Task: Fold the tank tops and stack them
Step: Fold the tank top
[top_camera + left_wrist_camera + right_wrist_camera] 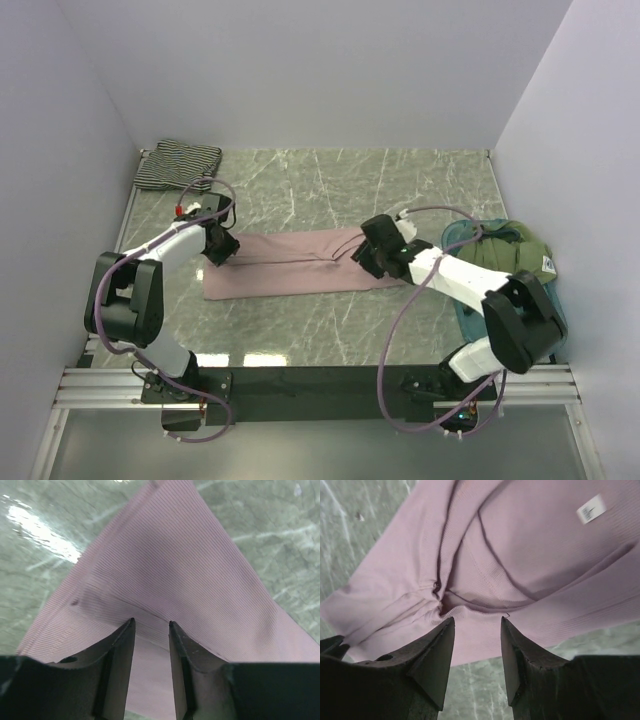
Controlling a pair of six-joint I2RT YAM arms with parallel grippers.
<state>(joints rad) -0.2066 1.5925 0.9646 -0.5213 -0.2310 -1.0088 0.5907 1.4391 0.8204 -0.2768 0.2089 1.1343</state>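
Top external view: the pink top (pixel 290 265) lies flat as a long band across the middle of the bench (pixel 400 190), with the left pincer (pixel 220 252) at its left end and the right pincer (pixel 366 252) at its right end. We judge that the arms stand at opposite ends so that both can lift one edge together for a fold. Left wrist view: the left pincer (pixel 151 623) is partly closed, fingers parted over a layered edge. Right wrist view: the right pincer (pixel 477 619) is released, poised at the neckline, with a white label (pixel 591 508) farther off. The striped top (pixel 178 165) rests folded in the far left corner, which we take to be the base of the stack. A tray (pixel 466 318) on the right holds a green garment (pixel 515 250).
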